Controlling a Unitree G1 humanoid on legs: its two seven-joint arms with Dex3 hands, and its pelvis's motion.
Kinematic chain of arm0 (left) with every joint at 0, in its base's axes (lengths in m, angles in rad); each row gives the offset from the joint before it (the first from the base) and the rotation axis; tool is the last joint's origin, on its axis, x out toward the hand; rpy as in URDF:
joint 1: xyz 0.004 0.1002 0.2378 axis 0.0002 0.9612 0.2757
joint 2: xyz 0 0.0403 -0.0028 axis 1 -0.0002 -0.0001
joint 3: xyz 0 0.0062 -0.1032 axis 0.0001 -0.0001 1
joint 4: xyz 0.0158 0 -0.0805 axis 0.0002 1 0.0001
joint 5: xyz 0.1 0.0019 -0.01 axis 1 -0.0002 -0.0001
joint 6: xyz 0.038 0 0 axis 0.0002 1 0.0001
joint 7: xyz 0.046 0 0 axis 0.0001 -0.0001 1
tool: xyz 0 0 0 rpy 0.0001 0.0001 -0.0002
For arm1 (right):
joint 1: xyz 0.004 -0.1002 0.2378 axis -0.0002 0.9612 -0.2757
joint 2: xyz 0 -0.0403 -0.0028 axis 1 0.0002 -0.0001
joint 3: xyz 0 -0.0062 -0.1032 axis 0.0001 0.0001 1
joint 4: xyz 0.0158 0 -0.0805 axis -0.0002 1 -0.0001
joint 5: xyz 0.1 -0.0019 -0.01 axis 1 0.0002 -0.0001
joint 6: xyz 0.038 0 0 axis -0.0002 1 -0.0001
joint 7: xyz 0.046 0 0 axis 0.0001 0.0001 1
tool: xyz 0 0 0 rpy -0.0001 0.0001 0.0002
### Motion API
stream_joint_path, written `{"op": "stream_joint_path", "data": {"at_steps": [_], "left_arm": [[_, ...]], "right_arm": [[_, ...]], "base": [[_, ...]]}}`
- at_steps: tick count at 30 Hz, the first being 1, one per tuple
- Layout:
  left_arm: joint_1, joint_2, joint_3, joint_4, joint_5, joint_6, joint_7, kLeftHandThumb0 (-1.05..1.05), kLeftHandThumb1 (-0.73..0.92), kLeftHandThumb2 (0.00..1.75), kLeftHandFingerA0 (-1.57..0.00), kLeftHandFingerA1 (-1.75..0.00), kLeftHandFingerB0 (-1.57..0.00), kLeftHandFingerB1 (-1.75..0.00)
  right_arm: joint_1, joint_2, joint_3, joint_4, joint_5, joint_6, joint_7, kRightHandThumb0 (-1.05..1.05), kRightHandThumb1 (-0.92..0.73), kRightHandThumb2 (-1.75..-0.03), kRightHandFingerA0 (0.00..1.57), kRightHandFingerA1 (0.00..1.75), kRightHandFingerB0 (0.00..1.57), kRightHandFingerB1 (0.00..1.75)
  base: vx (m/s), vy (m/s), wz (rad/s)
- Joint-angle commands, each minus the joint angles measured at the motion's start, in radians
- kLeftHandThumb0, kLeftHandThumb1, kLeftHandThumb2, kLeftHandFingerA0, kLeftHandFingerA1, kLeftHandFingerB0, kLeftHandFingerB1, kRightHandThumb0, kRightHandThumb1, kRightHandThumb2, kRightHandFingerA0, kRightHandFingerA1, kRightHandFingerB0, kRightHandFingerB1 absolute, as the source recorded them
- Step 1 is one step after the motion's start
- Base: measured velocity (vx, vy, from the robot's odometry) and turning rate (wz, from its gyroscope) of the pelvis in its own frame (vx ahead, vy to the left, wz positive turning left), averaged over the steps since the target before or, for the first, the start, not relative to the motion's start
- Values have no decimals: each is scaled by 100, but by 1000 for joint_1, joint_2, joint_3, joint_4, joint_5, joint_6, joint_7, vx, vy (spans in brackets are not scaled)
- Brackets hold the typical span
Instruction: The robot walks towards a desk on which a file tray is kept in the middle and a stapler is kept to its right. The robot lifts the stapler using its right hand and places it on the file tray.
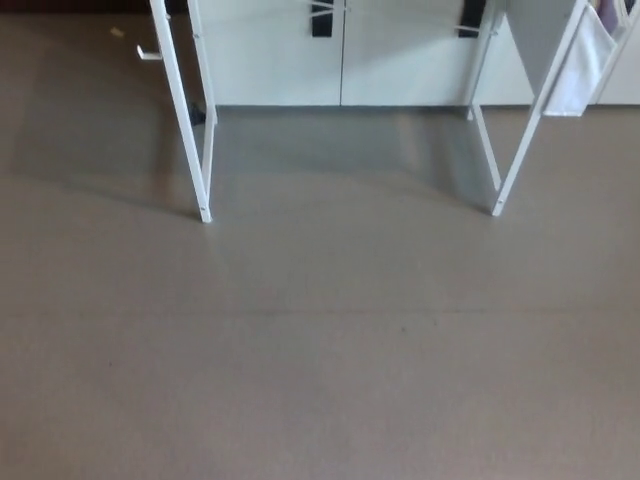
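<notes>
Neither the file tray nor the stapler shows in the head view, and the desk's top is above the picture. Only the desk's white legs show: the left pair of legs (185,110) and the right pair of legs (525,130), standing on the grey-brown floor (320,350). No part of my arms or hands is in the picture.
Behind the desk legs stand white cabinets (340,55) with dark handles along the back wall. A white cloth or panel (585,65) hangs by the right legs. A small white bracket (148,53) sticks out at the upper left.
</notes>
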Motion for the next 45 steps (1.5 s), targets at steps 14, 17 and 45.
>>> {"op": "stream_joint_path", "data": {"at_steps": [14, 17, 45], "left_arm": [[-11, 0, 1, -6, 2, -3, -3, -51, 79, 63, -37, -47, -37, -42], [-13, 5, -9, 1, 14, -18, 3, -54, 76, 61, -41, -48, -41, -43], [-41, 9, 4, -24, 3, 1, -13, -52, 79, 66, -34, -47, -34, -43]], "right_arm": [[-27, -18, -13, 48, 33, -50, 82, -62, -55, -57, 23, 46, 21, 34], [-15, -45, 53, 7, -41, -25, 22, -38, -27, -91, 5, 54, 0, 48], [16, -20, 28, -126, 31, 105, -17, -53, -52, -58, 5, 30, 20, 30]], "base": [[154, -82, -6], [196, 84, 5], [212, -117, 6]]}}
